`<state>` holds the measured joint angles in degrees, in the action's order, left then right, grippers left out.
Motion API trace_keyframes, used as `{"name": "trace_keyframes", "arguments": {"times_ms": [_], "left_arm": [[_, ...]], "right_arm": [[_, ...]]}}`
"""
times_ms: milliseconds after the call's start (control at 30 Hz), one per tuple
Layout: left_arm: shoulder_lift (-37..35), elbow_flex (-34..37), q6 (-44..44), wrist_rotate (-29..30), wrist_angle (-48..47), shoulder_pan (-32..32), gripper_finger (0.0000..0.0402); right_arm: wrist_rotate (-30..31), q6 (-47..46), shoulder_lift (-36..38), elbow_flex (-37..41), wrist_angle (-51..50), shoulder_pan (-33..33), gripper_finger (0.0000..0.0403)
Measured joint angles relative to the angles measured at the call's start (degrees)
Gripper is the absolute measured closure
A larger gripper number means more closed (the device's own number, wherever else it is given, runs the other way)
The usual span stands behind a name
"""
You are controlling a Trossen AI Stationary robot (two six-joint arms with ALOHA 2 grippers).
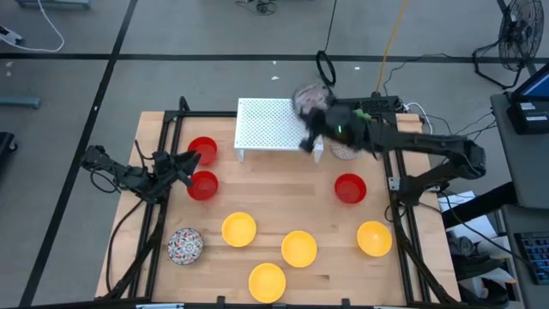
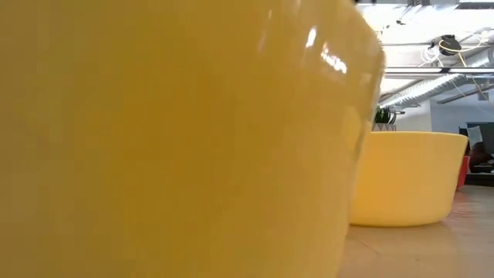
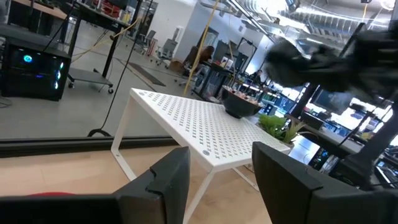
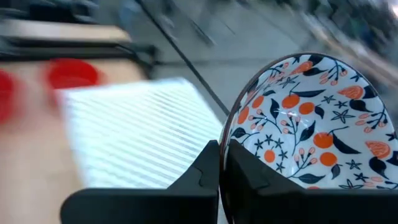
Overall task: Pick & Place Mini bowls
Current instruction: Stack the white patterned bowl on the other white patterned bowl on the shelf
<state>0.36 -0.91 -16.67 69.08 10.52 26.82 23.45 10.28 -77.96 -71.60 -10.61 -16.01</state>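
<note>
The left gripper sits with fingers apart between two glossy red bowls. Round yellow bowls dot the wood table. Over the perforated white rack, the right gripper pinches a patterned bowl by its rim.

Wooden table — bowls, rack

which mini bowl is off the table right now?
The patterned bowl pinched by its rim in the right gripper, over the white rack's right end. The red, yellow and other speckled bowls sit on the table.
</note>
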Motion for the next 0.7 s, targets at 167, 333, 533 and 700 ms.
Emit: {"name": "trace_keyframes", "arguments": {"times_ms": [167, 333, 533, 700], "left_arm": [[-0.01, 0.00, 0.00, 0.00, 0.00, 0.01, 0.0227], [0.00, 0.00, 0.00, 0.00, 0.00, 0.01, 0.0227], [0.00, 0.00, 0.00, 0.00, 0.00, 0.01, 0.0227], [-0.02, 0.00, 0.00, 0.00, 0.00, -0.01, 0.0227]], "right_arm": [[-9.24, -7.22, -2.51, 0.00, -2.23, -9.59, 0.0402], [-10.22, -6.52, -4.94, 0.00, -0.98, -11.59, 0.0402], [-10.24, -5.44, -6.99, 0.07, -1.38, -11.67, 0.0402], [-10.20, -4.76, -7.28, 0.03, -1.74, -11.67, 0.0400]]}}
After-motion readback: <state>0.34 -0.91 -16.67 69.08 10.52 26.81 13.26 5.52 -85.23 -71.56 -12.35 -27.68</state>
